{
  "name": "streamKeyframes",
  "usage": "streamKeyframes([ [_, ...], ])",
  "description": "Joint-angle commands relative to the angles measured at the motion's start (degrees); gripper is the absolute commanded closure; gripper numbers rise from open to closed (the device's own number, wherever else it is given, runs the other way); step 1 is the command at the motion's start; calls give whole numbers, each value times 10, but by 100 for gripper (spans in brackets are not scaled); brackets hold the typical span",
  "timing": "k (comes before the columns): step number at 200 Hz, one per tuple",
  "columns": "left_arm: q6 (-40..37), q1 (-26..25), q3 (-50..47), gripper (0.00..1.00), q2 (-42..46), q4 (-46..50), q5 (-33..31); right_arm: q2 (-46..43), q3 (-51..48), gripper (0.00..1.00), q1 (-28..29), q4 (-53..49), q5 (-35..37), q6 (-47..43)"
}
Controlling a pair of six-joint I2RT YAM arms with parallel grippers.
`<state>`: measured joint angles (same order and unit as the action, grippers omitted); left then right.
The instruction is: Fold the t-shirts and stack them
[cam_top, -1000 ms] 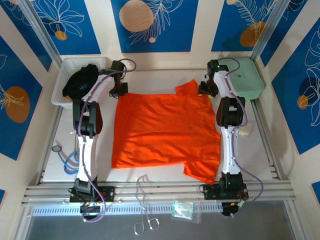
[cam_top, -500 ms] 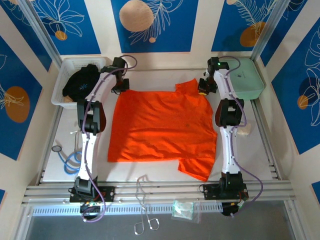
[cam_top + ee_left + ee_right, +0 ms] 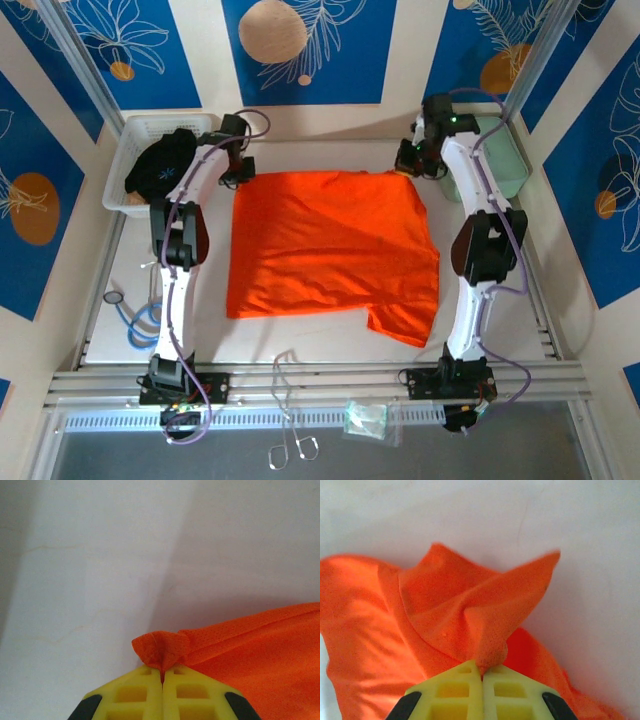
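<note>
An orange t-shirt (image 3: 330,250) lies spread over the middle of the white table, one sleeve trailing at its near right. My left gripper (image 3: 240,172) is shut on the shirt's far left corner; in the left wrist view the yellow fingers (image 3: 192,692) pinch a small bunch of orange cloth (image 3: 162,647). At the far right corner my right gripper (image 3: 408,162) is shut on a gathered peak of the orange t-shirt (image 3: 470,610), squeezed between its yellow fingertips (image 3: 455,692). A black t-shirt (image 3: 160,165) is heaped in a white basket (image 3: 125,135) at the far left.
A mint-green hard case (image 3: 495,155) stands at the far right behind the right arm. A blue stethoscope lies at the table's left edge. Scissors (image 3: 290,440) and a clear packet (image 3: 365,418) rest on the front rail.
My right gripper closed on the shirt's far right corner and lifted it. The far sleeve that stuck out is now tucked, and the shirt's far edge has been pulled straighter.
</note>
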<state>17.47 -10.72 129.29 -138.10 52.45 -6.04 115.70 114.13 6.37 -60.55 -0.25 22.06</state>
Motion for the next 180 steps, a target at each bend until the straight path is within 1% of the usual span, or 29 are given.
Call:
streamKeyframes([
  [1,-6,6,-27,100,28,-11,4,-29,-140,100,31,76,8,58],
  [19,-8,6,-43,100,29,-18,8,-56,-245,100,58,126,21,105],
  [28,-7,6,-53,100,31,-23,9,-65,-288,94,72,148,24,125],
  [42,-7,5,-66,100,34,-31,9,-72,-335,79,93,174,28,153],
  [56,-7,5,-77,100,38,-37,10,-79,-358,60,109,184,33,171],
  [68,-8,5,-84,100,40,-40,10,-87,-362,49,118,177,45,176],
  [78,-9,5,-89,100,43,-42,10,-100,-359,44,120,165,60,177],
  [106,-11,6,-106,100,55,-50,10,-154,-346,38,115,125,117,179],
  [127,-10,5,-119,100,61,-57,12,-188,-339,34,93,118,144,167],
  [146,-9,5,-120,100,60,-59,19,-177,-321,35,55,122,113,136],
  [180,-7,5,-127,100,59,-61,25,-103,-277,41,13,153,39,73],
])
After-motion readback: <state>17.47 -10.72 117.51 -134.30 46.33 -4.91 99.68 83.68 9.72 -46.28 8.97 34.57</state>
